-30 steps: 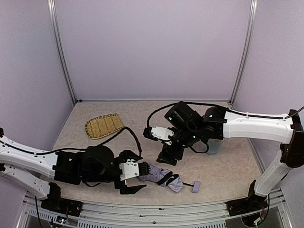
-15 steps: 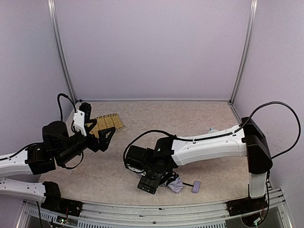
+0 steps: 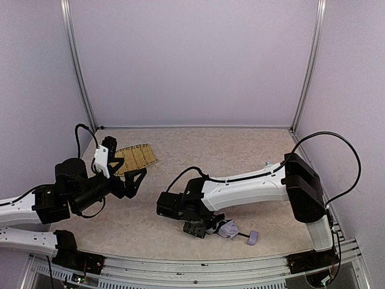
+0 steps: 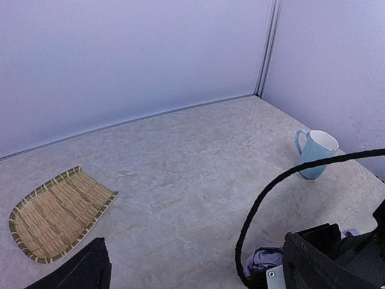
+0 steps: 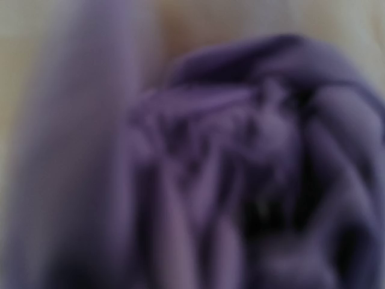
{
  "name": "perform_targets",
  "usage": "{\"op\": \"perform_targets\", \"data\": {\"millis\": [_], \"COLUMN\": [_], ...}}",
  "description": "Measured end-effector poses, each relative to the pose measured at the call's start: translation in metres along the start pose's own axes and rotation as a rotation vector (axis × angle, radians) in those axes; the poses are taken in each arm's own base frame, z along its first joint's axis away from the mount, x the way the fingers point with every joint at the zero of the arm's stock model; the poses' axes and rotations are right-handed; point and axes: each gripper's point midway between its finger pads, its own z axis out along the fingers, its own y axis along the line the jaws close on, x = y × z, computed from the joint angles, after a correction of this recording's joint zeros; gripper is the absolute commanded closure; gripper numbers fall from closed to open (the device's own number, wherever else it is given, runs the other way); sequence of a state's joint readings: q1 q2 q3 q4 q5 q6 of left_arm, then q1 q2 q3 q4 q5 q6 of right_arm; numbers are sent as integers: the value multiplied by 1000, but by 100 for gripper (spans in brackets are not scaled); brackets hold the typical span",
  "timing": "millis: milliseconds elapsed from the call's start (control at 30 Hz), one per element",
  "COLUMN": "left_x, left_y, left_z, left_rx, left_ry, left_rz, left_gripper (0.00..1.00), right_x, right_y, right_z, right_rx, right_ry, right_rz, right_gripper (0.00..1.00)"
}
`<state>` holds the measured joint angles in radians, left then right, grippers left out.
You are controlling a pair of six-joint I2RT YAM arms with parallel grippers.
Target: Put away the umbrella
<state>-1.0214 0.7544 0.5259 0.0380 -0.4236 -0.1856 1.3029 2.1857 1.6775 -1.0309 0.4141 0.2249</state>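
Note:
The umbrella [image 3: 226,229] lies folded at the table's front, a pale lilac crinkled bundle with its small lilac handle [image 3: 252,237] sticking out to the right. My right gripper [image 3: 197,227] is down on the bundle's left end, and its jaws are hidden. The right wrist view shows only blurred lilac fabric [image 5: 240,156] very close up, with no fingers visible. My left gripper [image 3: 127,176] is open and empty, raised at the left near the tray and far from the umbrella. A bit of the fabric also shows in the left wrist view [image 4: 262,259].
A woven straw tray [image 3: 133,158] lies at the back left and also shows in the left wrist view [image 4: 57,214]. A light blue cup [image 4: 316,154] stands at the right, mostly hidden behind the right arm in the top view. The right arm's black cable [image 4: 264,198] loops over the table's middle.
A second ago my left gripper was at the umbrella and my right arm was up at mid-table. The left arm has swung up and away to the left, and the right gripper has come down onto the umbrella.

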Motion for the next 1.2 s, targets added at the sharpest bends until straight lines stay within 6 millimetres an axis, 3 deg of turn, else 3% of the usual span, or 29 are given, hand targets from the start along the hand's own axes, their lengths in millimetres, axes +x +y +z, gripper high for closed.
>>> {"op": "perform_targets", "data": {"millis": [167,433,533,667,800,967,1067,1133,1167,1200], "left_x": [-3,-2,2,3,-1,-14,-25,-30,-33,-35], "left_y": [-3,-4,-4,-1,9,32,43,48,50,52], "left_z": [-2,-1,1,2,0,-10,-15,-16,-16,-15], "left_rx": [20,26,22,5,-48,-144,-187,-213,-225,-236], "left_ry": [-14,-10,1,4,-11,-56,-86,-94,-94,-97], "left_rz": [3,21,33,40,36,12,-6,-11,-13,-15], "left_gripper": [4,3,3,3,3,3,3,4,4,4], "right_x": [2,-6,-17,-42,-82,-127,-157,-176,-176,-169], "right_y": [-12,-14,-11,-15,-52,-159,-212,-236,-247,-252], "right_z": [8,5,-1,-29,-89,-189,-277,-368,-425,-462], "right_rx": [29,32,-4,-101,-237,-227,-133,-80,-40,-13], "right_ry": [31,14,-26,-156,-471,-955,-1254,-1515,-1687,-1801], "right_rz": [-13,-39,-47,-33,46,134,110,72,50,35], "right_gripper": [62,86,100,100,100,100,100,100,100,100]}}
